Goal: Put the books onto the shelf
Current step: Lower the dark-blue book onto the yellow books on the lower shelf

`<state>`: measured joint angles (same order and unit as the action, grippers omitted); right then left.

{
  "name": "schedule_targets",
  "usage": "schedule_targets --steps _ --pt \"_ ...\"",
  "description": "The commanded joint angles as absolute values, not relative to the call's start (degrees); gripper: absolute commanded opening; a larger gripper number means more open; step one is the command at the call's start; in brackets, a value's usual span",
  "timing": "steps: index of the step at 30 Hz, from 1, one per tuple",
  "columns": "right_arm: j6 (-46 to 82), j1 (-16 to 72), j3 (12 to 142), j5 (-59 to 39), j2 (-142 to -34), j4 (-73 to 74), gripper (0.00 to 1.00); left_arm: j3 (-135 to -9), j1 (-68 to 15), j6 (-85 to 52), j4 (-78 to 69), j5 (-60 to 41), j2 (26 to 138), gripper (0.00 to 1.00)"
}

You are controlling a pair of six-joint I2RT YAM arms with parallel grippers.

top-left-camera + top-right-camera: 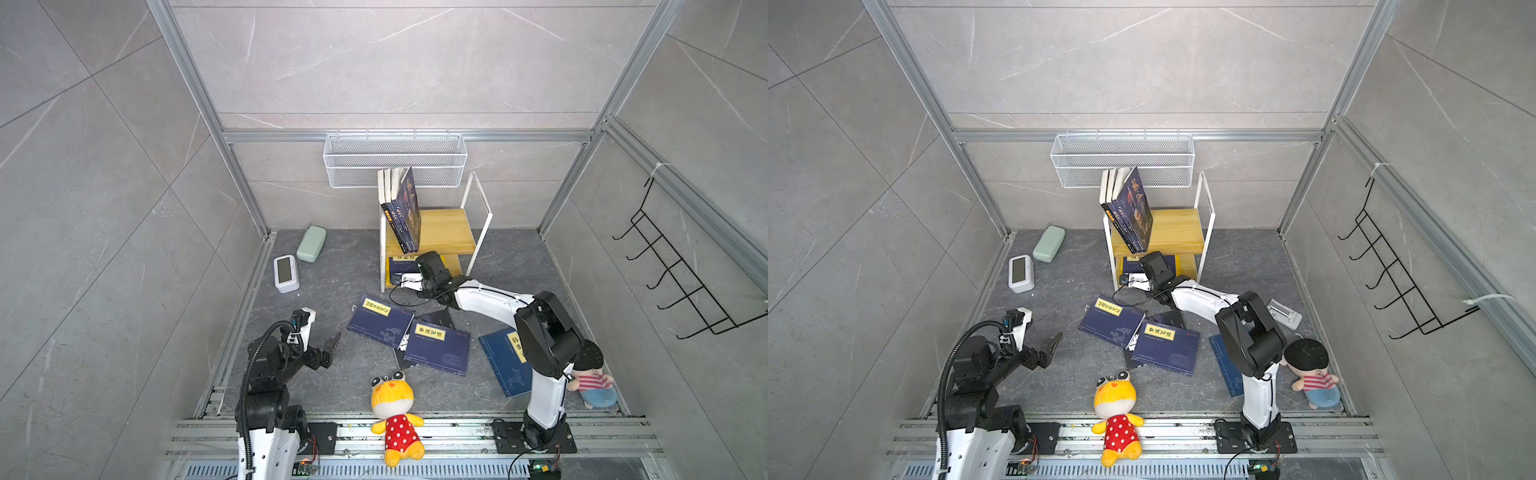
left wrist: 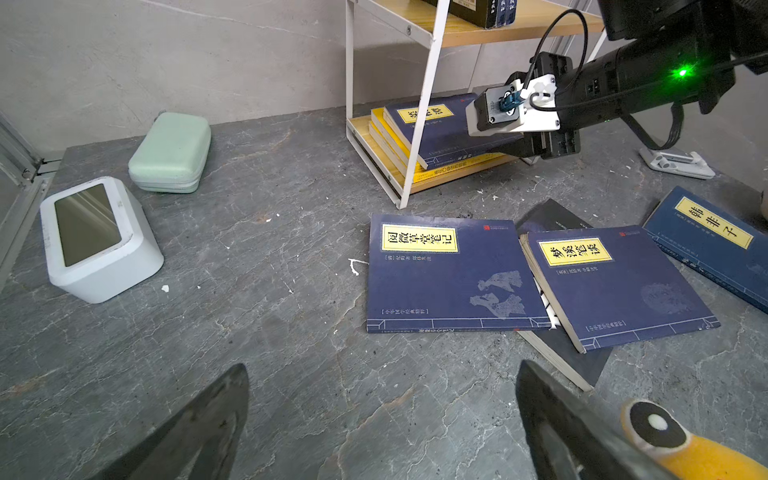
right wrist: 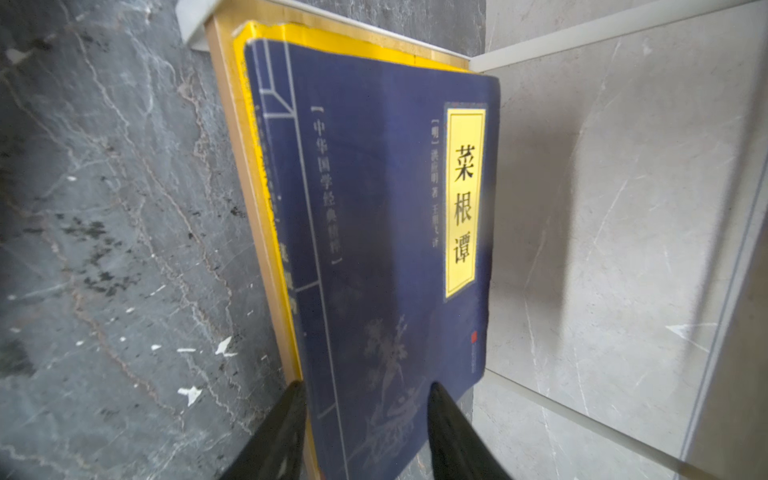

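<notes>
The shelf [image 1: 449, 232] stands at the back wall. Several dark books [image 1: 405, 212] lean upright on its top board. On its lower board a navy book [image 3: 374, 208] lies flat on yellow books [image 2: 399, 153]. My right gripper [image 3: 365, 386] reaches into that lower tier, its jaws open just over the navy cover's near end and holding nothing. Three navy books [image 1: 380, 320] [image 1: 438, 347] [image 1: 505, 361] lie on the floor, two of them over a black book [image 1: 436, 318]. My left gripper [image 2: 382, 370] hovers open and empty over bare floor left of them.
A white clock [image 1: 286, 274] and a green case [image 1: 311, 249] sit at the back left. A yellow frog plush [image 1: 392, 415] lies at the front rail and a doll [image 1: 592, 374] by the right arm's base. A wire basket [image 1: 395, 160] hangs above the shelf.
</notes>
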<state>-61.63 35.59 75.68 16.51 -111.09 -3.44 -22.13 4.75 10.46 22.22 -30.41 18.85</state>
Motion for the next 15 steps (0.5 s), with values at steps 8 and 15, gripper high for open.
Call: schedule_targets --steps 8,15 --pt "-59.1 35.2 78.8 18.7 -114.7 -2.3 0.45 -22.9 4.7 10.3 20.0 -32.0 19.9 1.0" --pt "-58.0 35.0 80.5 19.0 -115.7 -2.7 0.41 -22.8 4.9 10.1 20.0 -32.5 19.7 1.0"
